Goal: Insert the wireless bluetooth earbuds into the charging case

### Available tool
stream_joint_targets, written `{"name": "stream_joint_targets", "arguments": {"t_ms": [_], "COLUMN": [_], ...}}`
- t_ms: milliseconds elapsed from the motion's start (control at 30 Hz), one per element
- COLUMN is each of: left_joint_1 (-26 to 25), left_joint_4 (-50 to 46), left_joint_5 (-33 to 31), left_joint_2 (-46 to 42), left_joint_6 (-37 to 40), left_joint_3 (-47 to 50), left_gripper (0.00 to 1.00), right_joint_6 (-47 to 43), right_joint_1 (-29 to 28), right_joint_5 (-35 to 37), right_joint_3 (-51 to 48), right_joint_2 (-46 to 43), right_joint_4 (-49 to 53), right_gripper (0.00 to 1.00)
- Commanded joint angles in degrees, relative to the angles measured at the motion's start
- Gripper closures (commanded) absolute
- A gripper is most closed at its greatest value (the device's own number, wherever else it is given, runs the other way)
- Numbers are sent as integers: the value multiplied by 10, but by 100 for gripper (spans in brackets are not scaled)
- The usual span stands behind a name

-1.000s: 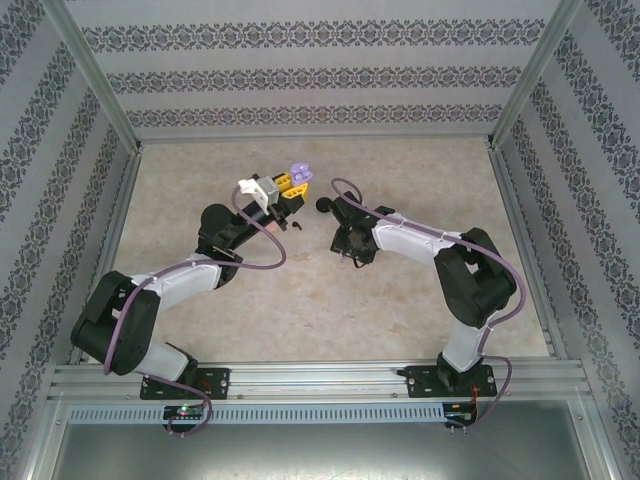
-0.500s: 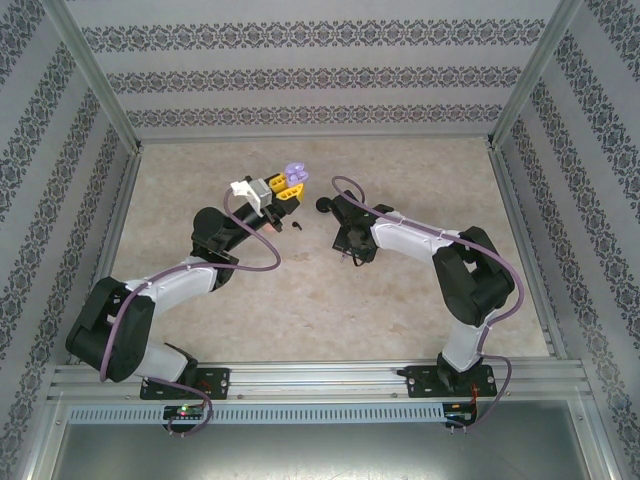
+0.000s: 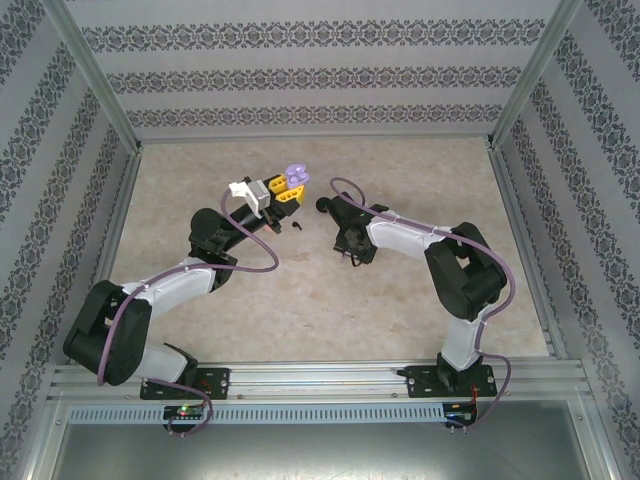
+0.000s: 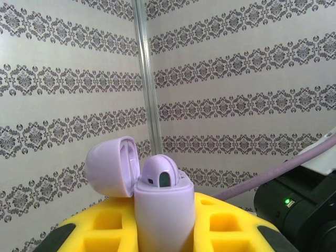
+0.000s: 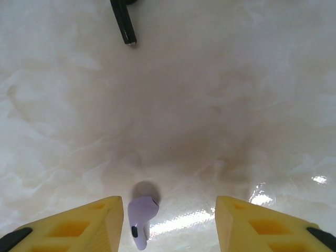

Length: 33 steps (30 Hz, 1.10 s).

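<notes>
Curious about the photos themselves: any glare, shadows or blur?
Right wrist view: white glare spots on the table, a soft dim shadow just beyond the purple earbud. Left wrist view: the purple case is sharp and evenly lit.

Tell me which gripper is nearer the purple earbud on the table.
Right. The right gripper is over the purple earbud, jaws either side; the left gripper is apart, holding the open charging case.

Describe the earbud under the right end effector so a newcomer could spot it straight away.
On the pale marbled table, look between the yellow fingers of the right end effector. A short-stemmed earbud lies there, close to the finger on the picture's left. It is pale purple; the earbud farther ahead is black.
</notes>
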<state>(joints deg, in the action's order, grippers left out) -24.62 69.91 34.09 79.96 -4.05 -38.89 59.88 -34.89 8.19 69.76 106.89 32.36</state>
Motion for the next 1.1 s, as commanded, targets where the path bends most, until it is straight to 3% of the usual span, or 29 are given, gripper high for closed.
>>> {"name": "stream_joint_targets", "arguments": {"t_ms": [0, 533, 1067], "left_joint_1": [6, 6, 6], "left_joint_4": [32, 32, 34], "left_joint_5": [13, 13, 10], "left_joint_2": [-13, -11, -11], "left_joint_6": [-10, -8, -5], "left_joint_3": [1, 4, 10], "left_gripper": [100, 100, 100], "right_joint_6": [13, 14, 17], "right_joint_1": [-4, -13, -32], "right_joint_5": [19, 4, 1], "right_joint_3": [14, 44, 59], "right_joint_2": [11, 47, 72], "right_joint_4": [17, 6, 17], "right_gripper": [51, 52, 62]}}
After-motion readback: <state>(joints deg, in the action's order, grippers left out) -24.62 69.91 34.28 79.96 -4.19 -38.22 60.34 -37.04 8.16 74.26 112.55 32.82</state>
